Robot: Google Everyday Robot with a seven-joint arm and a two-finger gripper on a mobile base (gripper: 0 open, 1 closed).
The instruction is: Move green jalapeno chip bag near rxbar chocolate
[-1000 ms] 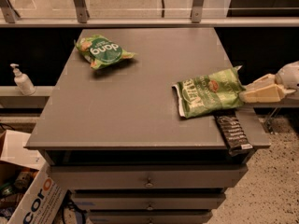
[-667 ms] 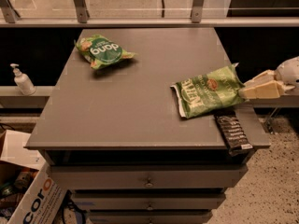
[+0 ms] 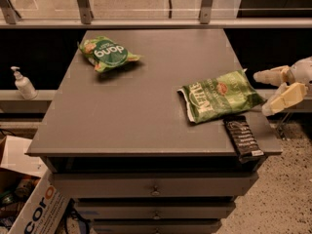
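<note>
The green jalapeno chip bag (image 3: 219, 97) lies flat on the right part of the grey table (image 3: 146, 111), its white lettering facing up. The rxbar chocolate (image 3: 243, 137), a slim black wrapper, lies just in front of the bag's right end at the table's front right corner, a small gap between them. My gripper (image 3: 261, 94) reaches in from the right edge at table height. Its pale fingers (image 3: 285, 97) are spread open, their tips just beside the bag's right end, and they hold nothing.
A puffier green bag with a dark circle (image 3: 108, 54) lies at the table's back left. A soap dispenser (image 3: 22, 84) stands on a ledge to the left. A cardboard box (image 3: 34, 208) sits on the floor at the front left. Drawers are under the table.
My gripper, partly open at the bag's right end before, has opened wide. The bag lies about where it was, by the rxbar.
</note>
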